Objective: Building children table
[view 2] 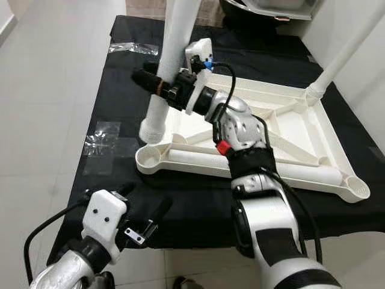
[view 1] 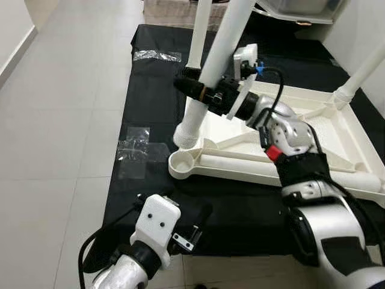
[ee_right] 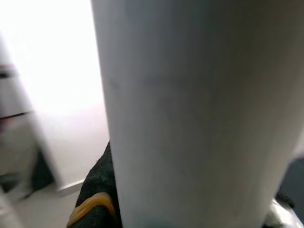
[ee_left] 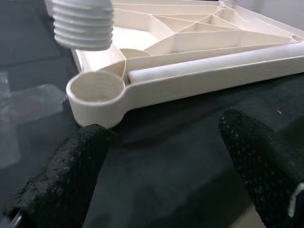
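The cream tabletop (view 1: 337,129) lies upside down on a black cloth. Its near-left corner has a round threaded socket (view 1: 183,161), also close in the left wrist view (ee_left: 97,90). My right gripper (view 1: 201,89) is shut on a white table leg (view 1: 225,45), which it holds tilted. The leg's threaded end (view 1: 186,129) hangs just above and behind the socket, apart from it. In the right wrist view the leg (ee_right: 190,114) sits against a black finger (ee_right: 95,190). My left gripper (view 2: 141,201) is open and low over the cloth's front edge, short of the socket.
One leg (view 1: 361,72) stands screwed into the far-right corner, and another white leg (view 1: 201,27) rises behind my right gripper. A loose leg (view 1: 271,164) lies along the tabletop's front rail. Clear tape strips (view 1: 138,150) lie at the cloth's left edge. Tiled floor lies to the left.
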Motion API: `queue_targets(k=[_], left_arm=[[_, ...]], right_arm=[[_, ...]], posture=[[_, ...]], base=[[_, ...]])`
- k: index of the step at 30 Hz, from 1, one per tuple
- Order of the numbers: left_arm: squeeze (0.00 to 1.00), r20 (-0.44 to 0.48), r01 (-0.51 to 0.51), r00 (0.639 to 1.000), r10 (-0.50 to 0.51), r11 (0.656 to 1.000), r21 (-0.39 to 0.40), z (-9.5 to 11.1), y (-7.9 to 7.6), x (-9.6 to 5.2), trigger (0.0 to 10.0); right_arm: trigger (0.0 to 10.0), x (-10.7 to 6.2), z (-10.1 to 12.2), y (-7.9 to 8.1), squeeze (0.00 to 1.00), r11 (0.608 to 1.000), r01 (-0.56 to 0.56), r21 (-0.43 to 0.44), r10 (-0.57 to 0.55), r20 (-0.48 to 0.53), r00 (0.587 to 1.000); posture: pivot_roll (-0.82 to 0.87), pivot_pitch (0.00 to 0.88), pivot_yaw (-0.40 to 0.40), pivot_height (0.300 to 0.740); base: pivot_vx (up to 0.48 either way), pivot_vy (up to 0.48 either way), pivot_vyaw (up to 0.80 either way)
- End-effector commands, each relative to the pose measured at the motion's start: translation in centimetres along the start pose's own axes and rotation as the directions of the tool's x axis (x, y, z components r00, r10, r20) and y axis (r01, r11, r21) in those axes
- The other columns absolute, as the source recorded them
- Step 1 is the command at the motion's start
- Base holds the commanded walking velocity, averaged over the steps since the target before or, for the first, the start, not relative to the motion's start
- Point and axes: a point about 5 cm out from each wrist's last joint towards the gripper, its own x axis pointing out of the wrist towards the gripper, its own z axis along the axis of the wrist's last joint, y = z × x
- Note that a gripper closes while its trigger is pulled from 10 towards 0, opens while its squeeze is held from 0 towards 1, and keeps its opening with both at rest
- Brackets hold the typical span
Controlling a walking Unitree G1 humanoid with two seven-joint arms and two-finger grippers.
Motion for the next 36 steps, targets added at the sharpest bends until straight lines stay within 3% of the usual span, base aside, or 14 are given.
queue_targets(k=[1, 6, 7, 9, 13, 21, 26, 36], left_arm=[[0.0, -0.027, 0.024, 0.999, -0.025, 0.999, -0.025, -0.3, -0.6, -0.5, 10.0], [0.0, -0.037, 0.004, 0.999, -0.004, 1.0, -0.004, -0.4, -0.6, -1.1, 10.0], [0.0, -0.032, -0.056, 0.998, 0.057, 0.998, 0.031, -0.3, -0.1, -1.5, 10.0], [0.0, -0.032, -0.056, 0.998, 0.057, 0.998, 0.031, -0.3, -0.1, -1.5, 10.0], [0.0, 0.002, -0.164, 0.986, 0.165, 0.98, 0.112, 0.5, 0.5, -2.1, 10.0], [0.0, 0.012, -0.164, 0.986, 0.164, 0.974, 0.155, 0.7, 0.3, -2.4, 10.0], [0.0, 0.011, -0.153, 0.988, 0.154, 0.974, 0.168, 0.8, 0.1, -2.4, 10.0], [0.0, 0.001, -0.157, 0.987, 0.159, 0.972, 0.177, 0.8, -0.1, -2.6, 10.0]], right_arm=[[0.0, -0.3, 0.2, 0.3, 0.0, 0.995, -0.099, 0.018, 0.099, 0.004, 0.995], [0.0, -0.5, -0.3, 0.7, 0.0, 0.986, -0.163, 0.043, 0.164, -0.016, 0.986], [0.0, -0.3, -0.8, 0.8, 0.0, 0.98, -0.196, 0.046, 0.197, -0.019, 0.98], [0.0, -0.3, -0.8, 0.8, 0.0, 0.98, -0.196, 0.046, 0.197, -0.019, 0.98], [0.0, 0.3, -2.0, 1.0, 0.0, 0.961, -0.274, 0.049, 0.275, -0.027, 0.961], [0.0, 0.7, -3.0, 1.1, 0.0, 0.961, -0.276, 0.019, 0.277, -0.077, 0.958], [0.0, 0.9, -3.4, 0.9, 0.0, 0.962, -0.262, -0.071, 0.247, -0.169, 0.954], [0.0, 0.6, -2.8, 0.7, 0.0, 0.946, -0.307, -0.108, 0.282, -0.195, 0.939]], posture=[[0.13, 0.198, -0.129, 0.74], [0.14, 0.204, -0.129, 0.74], [0.13, 0.212, -0.126, 0.74], [0.13, 0.212, -0.126, 0.74], [0.14, 0.222, -0.127, 0.74], [0.15, 0.228, -0.125, 0.74], [0.15, 0.242, -0.125, 0.74], [0.15, 0.253, -0.124, 0.74]], base=[[0.0, 0.0, 0.0], [0.0, 0.0, 0.0], [0.0, 0.0, 0.0], [0.0, 0.0, 0.0], [0.0, 0.0, 0.0], [0.0, 0.0, 0.0], [0.0, 0.0, 0.0], [0.0, 0.0, 0.0]])
